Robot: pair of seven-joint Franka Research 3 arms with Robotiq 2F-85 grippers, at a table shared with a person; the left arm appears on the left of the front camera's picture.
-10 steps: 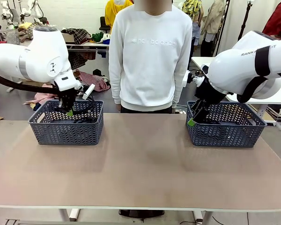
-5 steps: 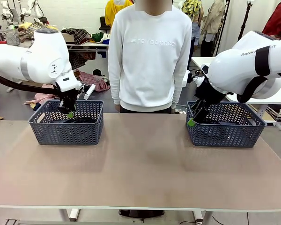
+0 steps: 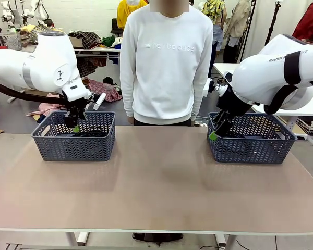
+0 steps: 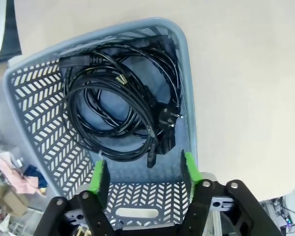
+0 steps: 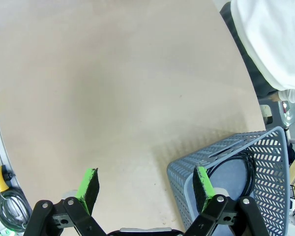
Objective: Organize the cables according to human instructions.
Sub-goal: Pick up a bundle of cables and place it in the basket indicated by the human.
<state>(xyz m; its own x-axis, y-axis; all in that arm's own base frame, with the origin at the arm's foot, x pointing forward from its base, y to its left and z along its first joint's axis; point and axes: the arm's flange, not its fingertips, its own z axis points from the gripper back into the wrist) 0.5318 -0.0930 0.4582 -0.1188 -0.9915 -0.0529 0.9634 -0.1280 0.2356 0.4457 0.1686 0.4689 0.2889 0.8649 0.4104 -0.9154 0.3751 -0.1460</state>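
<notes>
The cables (image 4: 120, 105) are lying coiled in the left basket (image 4: 184, 69), another loop showing in the right basket (image 5: 273, 162); both grippers — left (image 4: 144, 172), right (image 5: 146, 186) — are hanging open and empty; sorting is looking nearly finished.

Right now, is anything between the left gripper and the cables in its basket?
Nothing visible. The left gripper hangs open above the coiled cables lying on the floor of the grey basket; the gap between its fingers and the coils shows bare basket floor.

Two baskets (image 3: 73, 140) (image 3: 252, 143), two arms (image 3: 39, 67) (image 3: 271, 75), one person (image 3: 167, 62); cables (image 4: 123, 105) tangled, count unclear.
</notes>
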